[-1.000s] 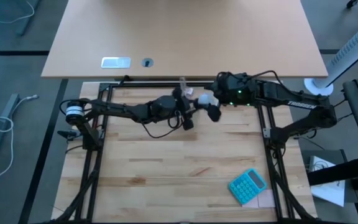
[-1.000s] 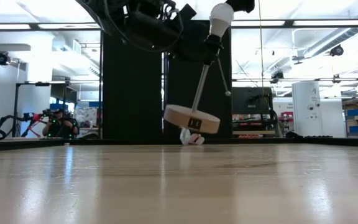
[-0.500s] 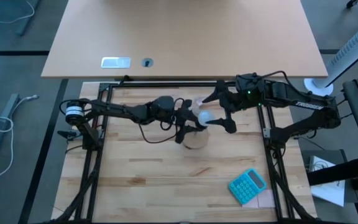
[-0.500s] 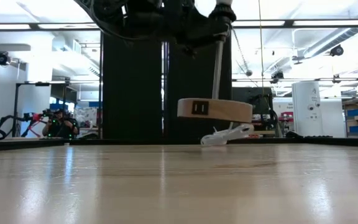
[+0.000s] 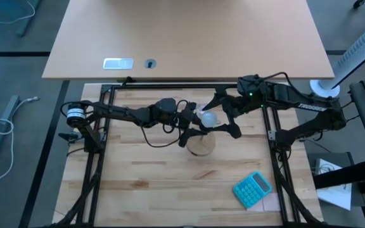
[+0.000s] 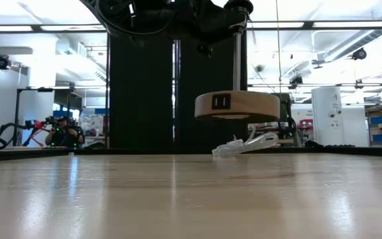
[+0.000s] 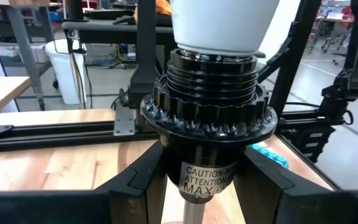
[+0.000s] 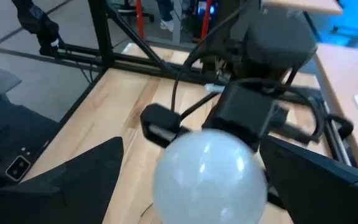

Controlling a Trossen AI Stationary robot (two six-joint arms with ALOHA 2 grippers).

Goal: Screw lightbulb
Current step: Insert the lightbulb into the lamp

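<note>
A lamp is held in the air: a tan wooden disc (image 5: 201, 144) with a thin metal stem (image 6: 236, 63) and a black ribbed socket (image 7: 211, 106) on top. The white lightbulb (image 5: 208, 118) sits with its neck in the socket. My left gripper (image 5: 194, 126) is shut on the socket. My right gripper (image 5: 225, 115) is open, with its fingers (image 8: 73, 180) standing on either side of the bulb (image 8: 210, 171). I cannot tell whether they touch it. My left gripper pinches the socket's lower part, at the printed label (image 7: 207, 177), between its two fingers (image 7: 135, 186). It comes level from the table's left. The lamp is lifted clear of the table, with its stem upright and the disc (image 6: 237, 106) hanging level below.
A crumpled clear wrapper with cord (image 6: 244, 145) lies on the table behind the lamp. A teal calculator (image 5: 253, 189) lies at the near right. The black frame rails (image 5: 274, 126) border the wooden top.
My left gripper has carried the lamp toward the table's near edge and turned it from tilted to upright. The disc now hangs level and a little higher. My right gripper has followed the bulb and moved toward the near edge too.
</note>
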